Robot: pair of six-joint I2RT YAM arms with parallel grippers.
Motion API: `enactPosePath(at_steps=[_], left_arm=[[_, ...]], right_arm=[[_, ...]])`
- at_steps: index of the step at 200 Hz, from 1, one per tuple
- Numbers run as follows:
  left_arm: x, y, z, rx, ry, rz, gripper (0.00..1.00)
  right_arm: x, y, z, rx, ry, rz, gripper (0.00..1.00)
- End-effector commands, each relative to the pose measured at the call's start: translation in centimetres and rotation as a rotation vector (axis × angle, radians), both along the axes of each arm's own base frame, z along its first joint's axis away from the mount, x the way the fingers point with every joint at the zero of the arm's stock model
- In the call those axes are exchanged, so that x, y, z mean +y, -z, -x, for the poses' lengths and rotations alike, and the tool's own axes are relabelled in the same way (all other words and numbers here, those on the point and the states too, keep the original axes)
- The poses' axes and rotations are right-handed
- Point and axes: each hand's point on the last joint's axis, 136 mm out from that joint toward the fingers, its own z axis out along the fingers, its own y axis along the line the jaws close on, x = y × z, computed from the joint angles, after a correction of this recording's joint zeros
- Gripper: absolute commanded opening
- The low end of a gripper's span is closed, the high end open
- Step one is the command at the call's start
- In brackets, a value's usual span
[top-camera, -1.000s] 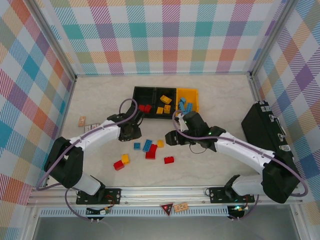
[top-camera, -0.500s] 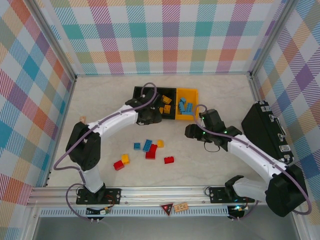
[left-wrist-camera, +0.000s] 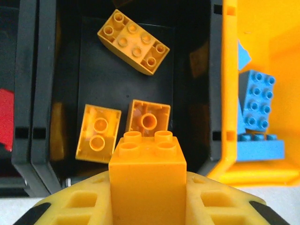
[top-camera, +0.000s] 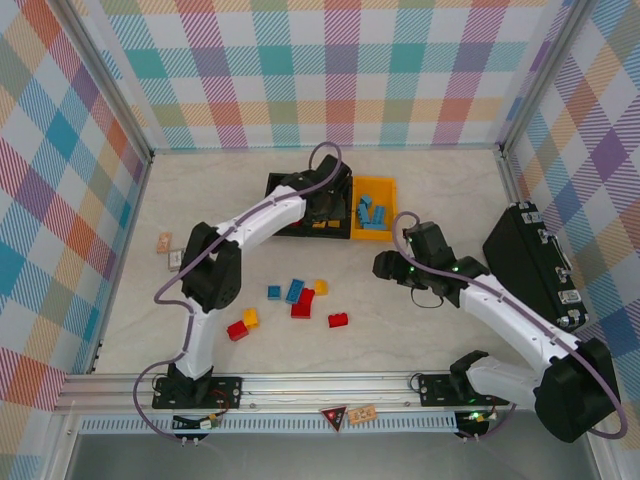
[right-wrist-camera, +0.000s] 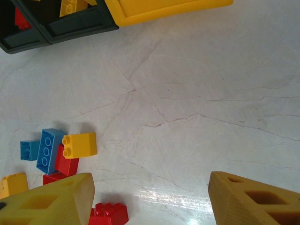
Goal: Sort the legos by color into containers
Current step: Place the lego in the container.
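Note:
My left gripper (top-camera: pixel 325 205) hovers over the middle black container (left-wrist-camera: pixel 47 84), shut on a yellow-orange lego (left-wrist-camera: pixel 147 178) held studs forward. Three yellow legos (left-wrist-camera: pixel 133 42) lie in that bin. The yellow container (top-camera: pixel 390 190) to its right holds blue legos (left-wrist-camera: pixel 255 105), and a red one (left-wrist-camera: pixel 5 117) shows in the left black container (top-camera: pixel 275 185). My right gripper (top-camera: pixel 385 265) stands open and empty above bare table, right of the loose legos. Those are blue (top-camera: pixel 295 290), yellow (top-camera: pixel 320 287) and red (top-camera: pixel 338 320) bricks, with a red one (right-wrist-camera: pixel 108 214) near its left finger.
A large black case (top-camera: pixel 530 260) lies at the right edge beside my right arm. Two small cards (top-camera: pixel 165 242) sit at the far left of the table. Plaid walls close in three sides.
My left arm has carried the yellow-orange lego from near the loose pile up over the middle black bin. My right gripper drew back to the right, then stayed still.

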Motion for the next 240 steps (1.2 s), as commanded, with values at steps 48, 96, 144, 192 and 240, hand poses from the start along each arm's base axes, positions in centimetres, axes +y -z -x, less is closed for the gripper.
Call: enactPosePath(at_steps=[48,96,144,192,240], left_arm=[[1.5,1.8,-1.7,0.026,-0.020,-0.132,0.30],[1.8,1.3,-1.9,0.015,-0.022,-0.152,0.49],[1.4,-1.7,-0.9,-0.027,0.007,-0.114,0.52],[2.1,-4.4,2.1,-0.044,0.040,-0.048,0.56],[5.5,-4.2,7.0,-0.003,0.038,-0.047,0.58]], right_arm=[[-0.1,0.1,0.6,0.009,0.001,-0.021,0.66],[0.0,0.0,0.7,0.002,-0.003,-0.028,0.66],[0.6,-0.3,0.5,-0.006,-0.022,-0.048,0.67],[2.0,-1.0,0.3,-0.021,-0.087,-0.095,0.67],[4.7,-2.6,0.8,-0.063,-0.230,-0.180,0.67]])
